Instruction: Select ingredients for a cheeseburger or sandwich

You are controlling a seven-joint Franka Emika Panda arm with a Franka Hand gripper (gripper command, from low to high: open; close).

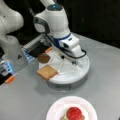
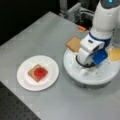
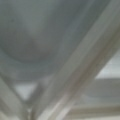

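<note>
Gripper [image 2: 86, 62]: low over the white tray [image 2: 75, 67]; jaws hidden, cannot tell
Sandwich [image 2: 38, 72]: red round topmost, on plate [image 2: 25, 80]
Risk: toast square [image 1: 46, 72] overhangs tray rim; a nudge could tip it onto the worktop [image 2: 37, 37]

The worktop [image 2: 37, 32] looks like brushed grey metal with a dull, matt sheen. The round tray [image 1: 75, 72] is smooth white plastic, lightly glossy, with thin dividers. The arm's shell [image 1: 56, 21] is glossy white plastic with a blue band. The plate [image 2: 25, 80] looks like matt white paper. On it, the red round [image 1: 74, 113] shines like smooth plastic. The toast square [image 1: 46, 72] on the tray looks matt and slightly grainy, and the patty disc [image 1: 43, 58] looks dull brown.
</note>
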